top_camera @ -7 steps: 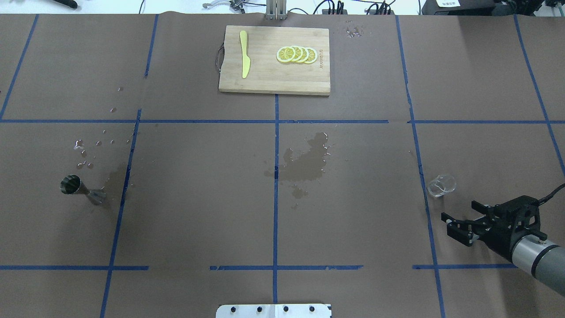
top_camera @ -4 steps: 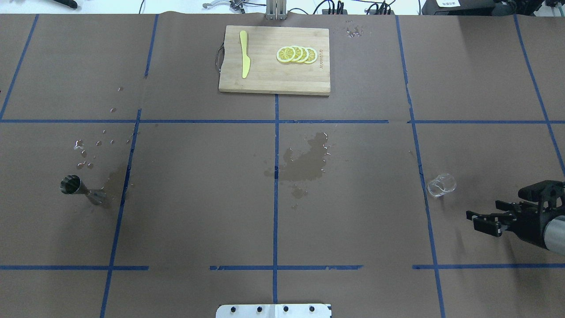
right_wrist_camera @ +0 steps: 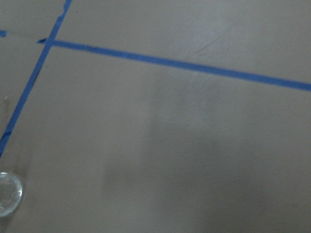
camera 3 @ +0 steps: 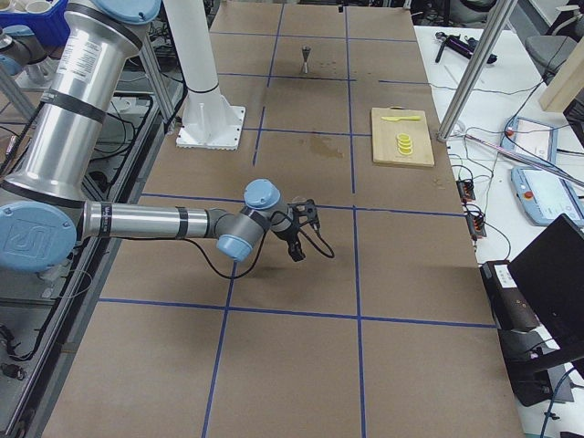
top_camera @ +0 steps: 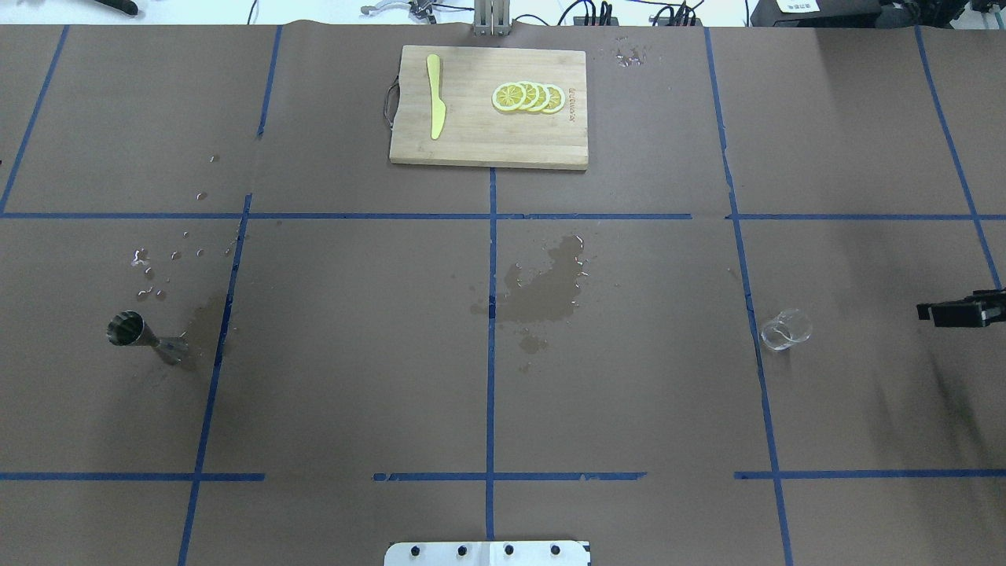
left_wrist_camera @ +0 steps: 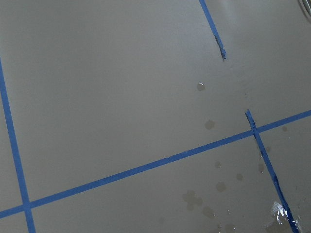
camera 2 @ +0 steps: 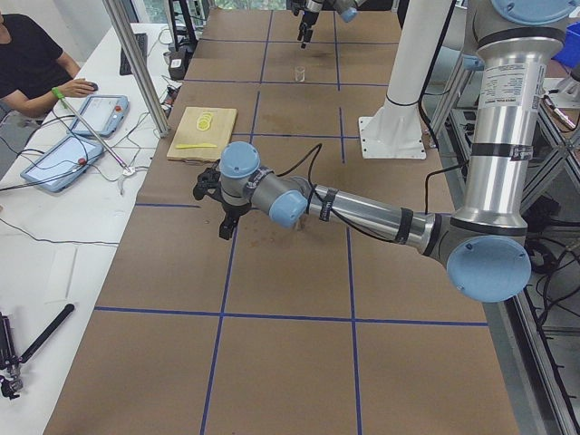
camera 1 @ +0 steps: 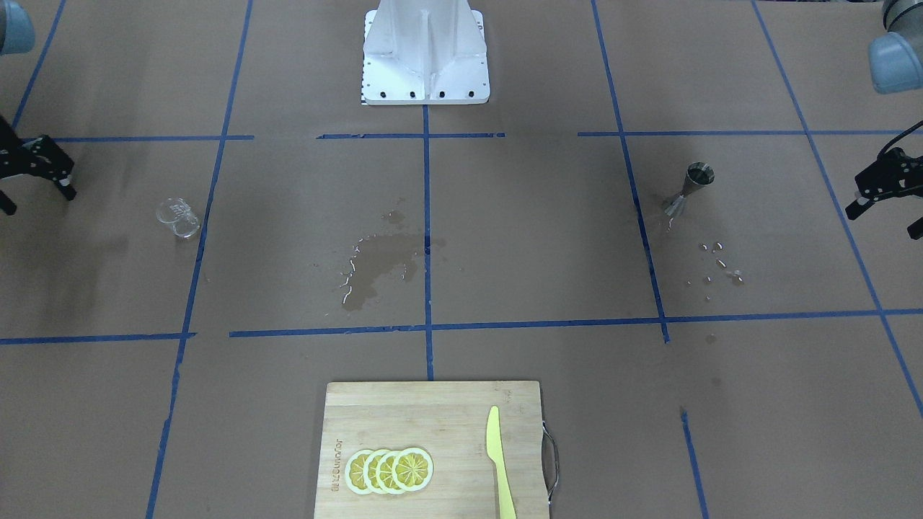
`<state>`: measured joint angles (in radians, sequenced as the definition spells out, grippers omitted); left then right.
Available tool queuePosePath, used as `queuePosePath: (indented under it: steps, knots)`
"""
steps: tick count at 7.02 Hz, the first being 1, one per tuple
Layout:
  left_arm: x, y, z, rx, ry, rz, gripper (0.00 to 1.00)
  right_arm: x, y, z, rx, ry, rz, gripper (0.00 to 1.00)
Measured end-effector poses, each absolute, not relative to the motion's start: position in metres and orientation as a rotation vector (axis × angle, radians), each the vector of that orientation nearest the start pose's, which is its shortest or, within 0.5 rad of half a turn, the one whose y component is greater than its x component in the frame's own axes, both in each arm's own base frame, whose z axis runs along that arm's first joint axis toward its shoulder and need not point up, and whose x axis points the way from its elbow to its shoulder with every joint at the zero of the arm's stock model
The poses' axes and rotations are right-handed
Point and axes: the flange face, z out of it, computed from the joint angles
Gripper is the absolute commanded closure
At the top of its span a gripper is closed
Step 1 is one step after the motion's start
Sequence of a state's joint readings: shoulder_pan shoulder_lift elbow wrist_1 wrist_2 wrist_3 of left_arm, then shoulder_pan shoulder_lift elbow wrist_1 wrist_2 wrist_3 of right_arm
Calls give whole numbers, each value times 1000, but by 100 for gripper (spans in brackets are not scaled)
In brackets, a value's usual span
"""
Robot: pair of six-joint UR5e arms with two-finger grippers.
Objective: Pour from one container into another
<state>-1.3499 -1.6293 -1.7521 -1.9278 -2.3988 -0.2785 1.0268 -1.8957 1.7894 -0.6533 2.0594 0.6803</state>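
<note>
A small clear glass beaker [top_camera: 784, 330] stands on the brown paper at the right, also seen in the front view [camera 1: 177, 216] and at the lower left corner of the right wrist view [right_wrist_camera: 7, 201]. A steel jigger [top_camera: 126, 328] stands upright at the far left [camera 1: 692, 189]. My right gripper [top_camera: 955, 313] is at the right edge, open and empty, well clear of the beaker [camera 1: 34, 194]. My left gripper [camera 1: 885, 216] hovers open and empty beyond the jigger, outside the overhead view.
A wooden cutting board [top_camera: 487, 141] with lemon slices [top_camera: 528, 97] and a yellow knife [top_camera: 435, 96] lies at the far centre. A wet patch [top_camera: 542, 291] darkens the middle and droplets [top_camera: 157, 267] lie near the jigger. The robot base [camera 1: 425, 58] is at the near edge.
My right gripper has drawn back to the right and away from the beaker, almost leaving the overhead view. The beaker and jigger have not moved.
</note>
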Motion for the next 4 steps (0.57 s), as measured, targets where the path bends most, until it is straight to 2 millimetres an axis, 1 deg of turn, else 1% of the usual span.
queuePosePath:
  steps: [2, 3, 4]
  knots:
    - [56, -529, 491, 339, 910, 198, 0, -61, -439, 587, 318, -747, -110, 0]
    - [50, -531, 496, 334, 897, 214, 0, -32, -466, 579, 274, -712, -127, 0]
    - [35, -534, 507, 316, 867, 242, 0, -7, -486, 571, 224, -701, -129, 0]
